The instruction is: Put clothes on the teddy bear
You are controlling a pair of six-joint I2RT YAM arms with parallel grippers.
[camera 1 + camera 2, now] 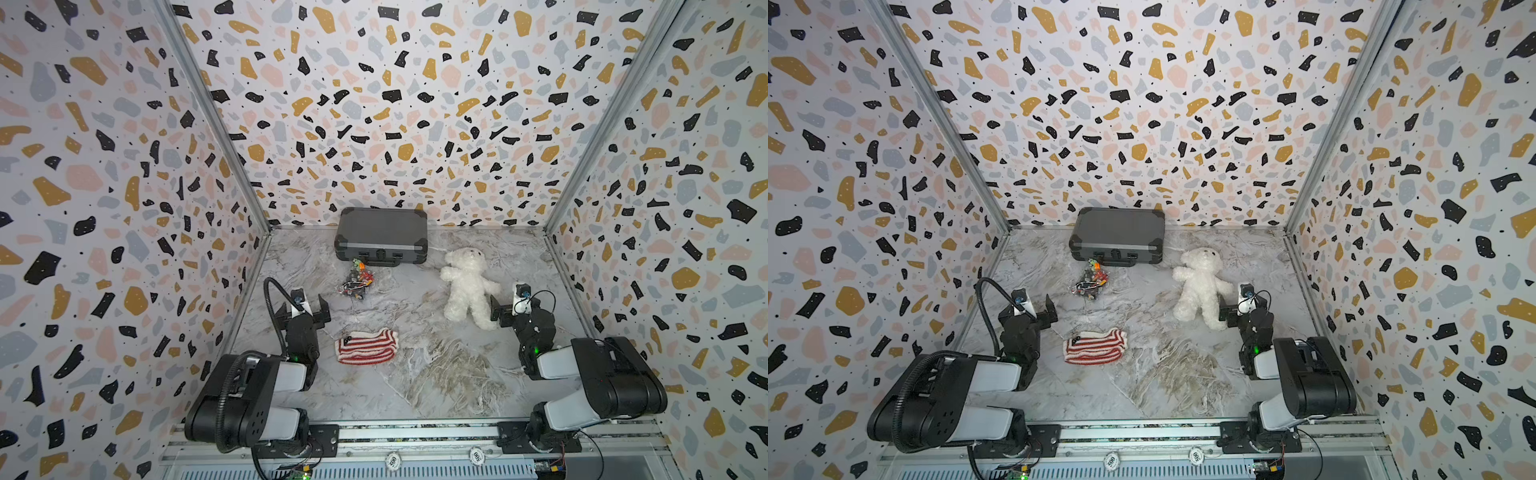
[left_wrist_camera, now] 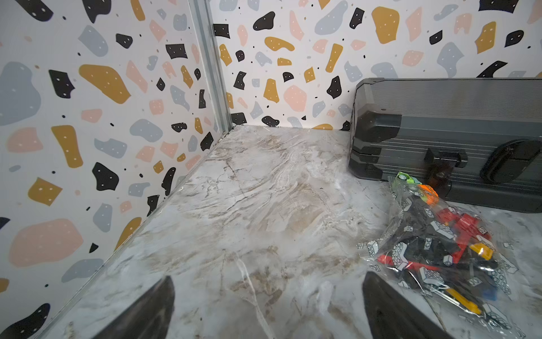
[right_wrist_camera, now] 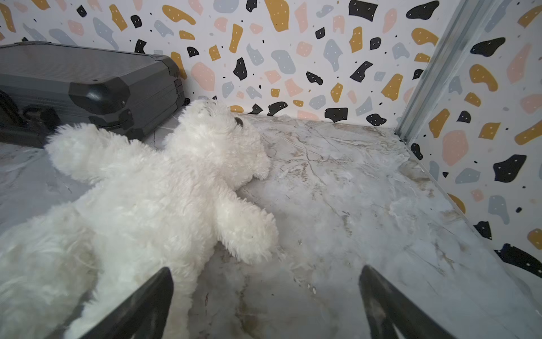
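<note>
The teddy bear (image 1: 467, 286) (image 1: 1200, 286), fluffy and white, lies on its back at the right of the marble table with its head toward the back wall. A red-and-white striped sweater (image 1: 365, 345) (image 1: 1094, 346) lies crumpled at the middle front. My right gripper (image 1: 517, 309) (image 1: 1246, 311) (image 3: 266, 270) is open just right of the bear's leg, holding nothing. In the right wrist view the bear (image 3: 146, 190) fills one side, and one finger stands beside its leg. My left gripper (image 1: 302, 307) (image 1: 1030, 309) (image 2: 268, 281) is open over bare table, behind and left of the sweater.
A closed grey hard case (image 1: 381, 235) (image 1: 1117, 232) (image 2: 454, 123) (image 3: 73, 79) stands against the back wall. A clear bag of toy bricks (image 1: 356, 282) (image 1: 1090, 282) (image 2: 440, 249) lies in front of it. Patterned walls close in the left, right and back.
</note>
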